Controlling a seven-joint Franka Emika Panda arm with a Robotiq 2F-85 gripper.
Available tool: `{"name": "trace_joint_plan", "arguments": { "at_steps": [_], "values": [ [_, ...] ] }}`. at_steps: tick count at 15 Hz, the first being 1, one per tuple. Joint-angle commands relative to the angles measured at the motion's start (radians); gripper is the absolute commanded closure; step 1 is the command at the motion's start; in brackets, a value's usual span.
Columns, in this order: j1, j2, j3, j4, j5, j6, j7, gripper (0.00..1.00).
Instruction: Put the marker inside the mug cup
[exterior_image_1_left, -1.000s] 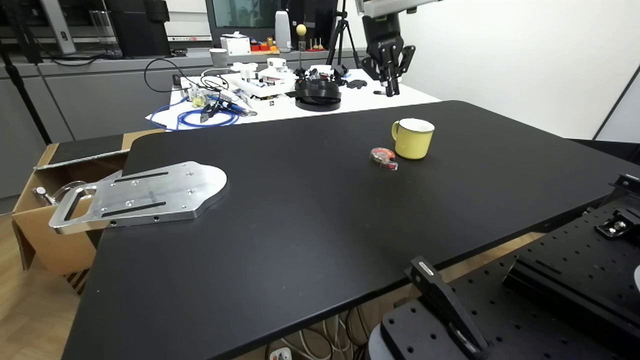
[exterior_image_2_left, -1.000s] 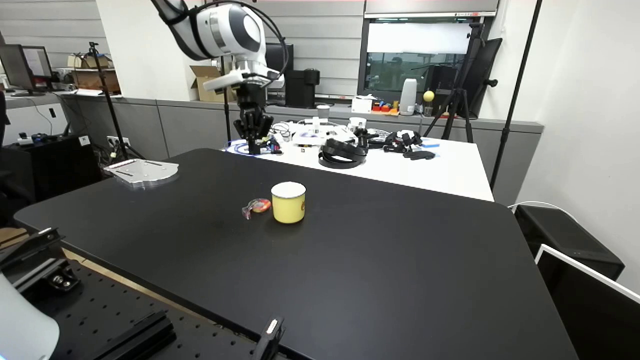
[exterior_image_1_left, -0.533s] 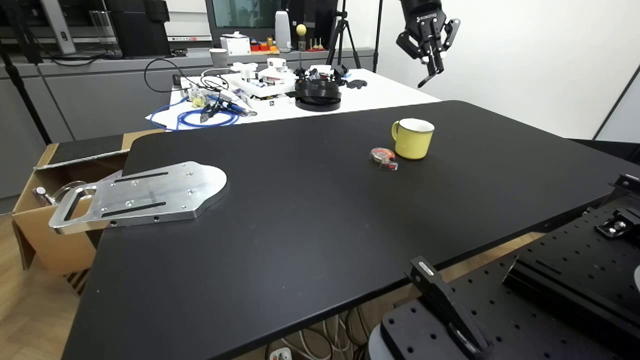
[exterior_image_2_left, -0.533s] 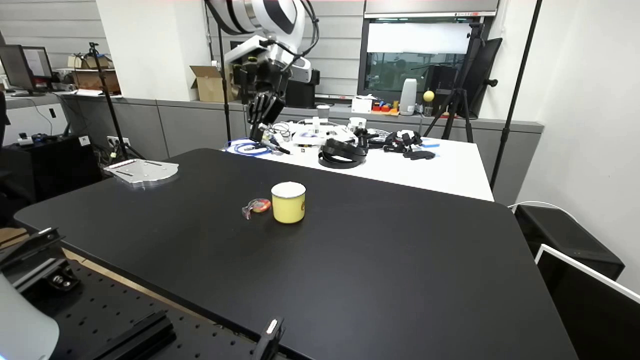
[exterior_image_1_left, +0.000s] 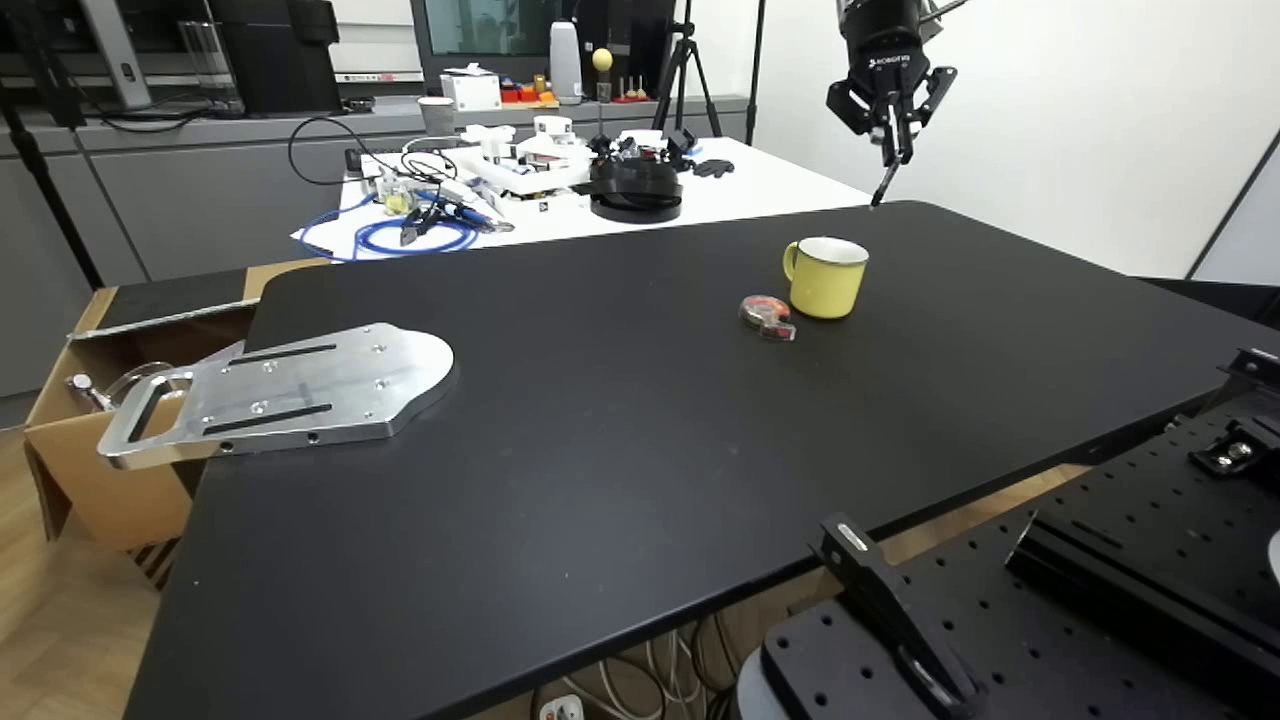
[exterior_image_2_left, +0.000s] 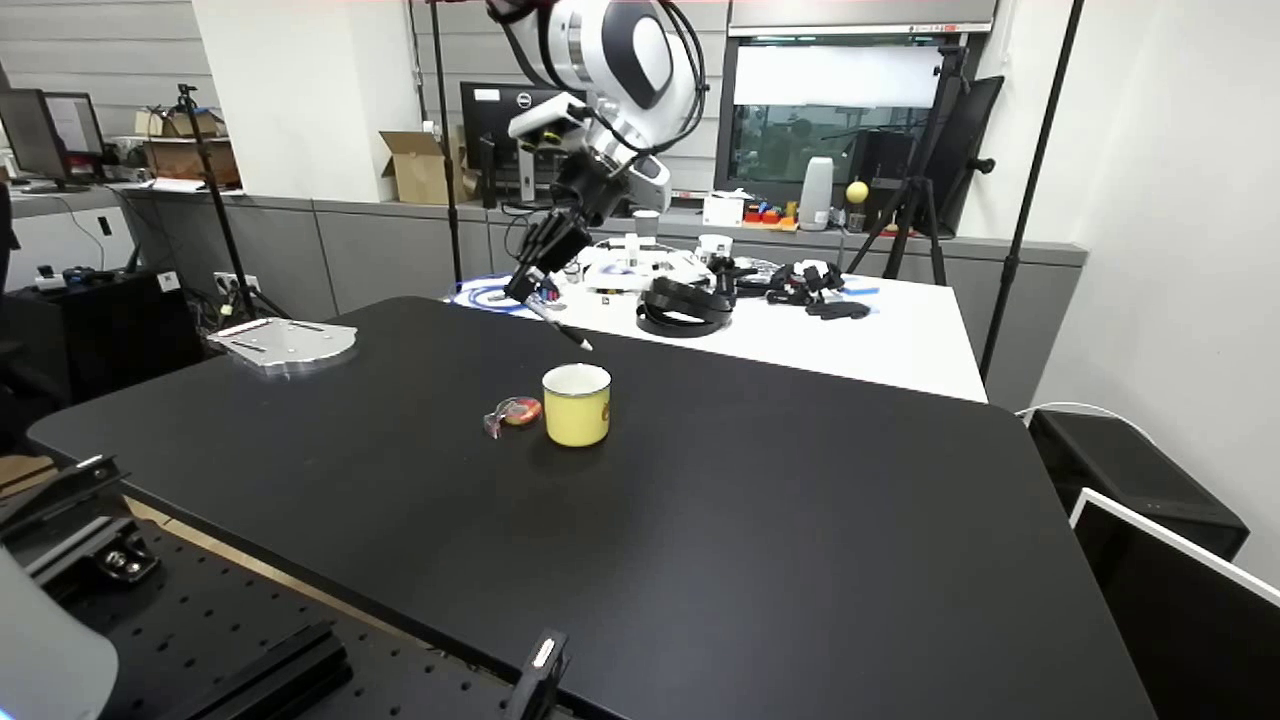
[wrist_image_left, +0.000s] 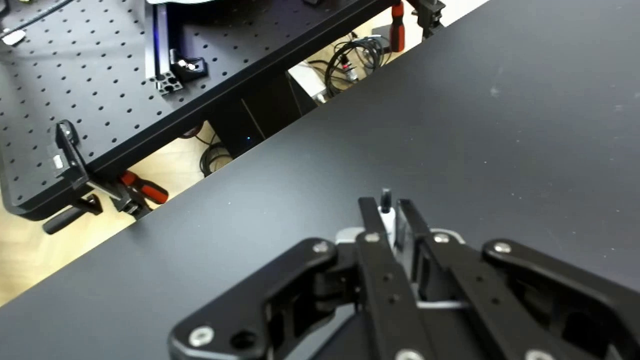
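Note:
The yellow mug cup (exterior_image_1_left: 828, 285) stands upright on the black table, its white opening facing up; it also shows in an exterior view (exterior_image_2_left: 577, 416). It is out of the wrist view. My gripper (exterior_image_1_left: 897, 158) is shut on the marker (exterior_image_1_left: 884, 187), which sticks out tilted below the fingertips. In an exterior view the gripper (exterior_image_2_left: 522, 288) is up and left of the mug, and the marker (exterior_image_2_left: 562, 327), dark with a pale tip, slants down toward the mug's rim, apart from it. In the wrist view the marker (wrist_image_left: 387, 218) sits between the fingertips (wrist_image_left: 385, 202).
A small clear-and-red tape dispenser (exterior_image_1_left: 768, 316) lies beside the mug, also in an exterior view (exterior_image_2_left: 516, 411). A silver metal plate (exterior_image_1_left: 300, 385) lies at the table's far end. A white table (exterior_image_2_left: 860, 350) with cables and parts stands behind the black table (exterior_image_2_left: 800, 560).
My gripper has moved right in one exterior view and tilted, carrying the marker. The marker now points down toward the mug and shows more clearly. The mug has not moved.

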Motion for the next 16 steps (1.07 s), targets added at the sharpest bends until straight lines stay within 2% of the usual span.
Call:
{"name": "trace_joint_plan", "arguments": {
  "at_steps": [1,7,16],
  "values": [
    [-0.032,0.065,0.006,0.076,0.090,-0.012,0.015,0.97],
    [-0.045,0.133,0.006,0.117,0.174,0.015,0.016,0.97],
    [-0.053,0.200,0.013,0.097,0.191,0.112,-0.030,0.97]
  ]
}}
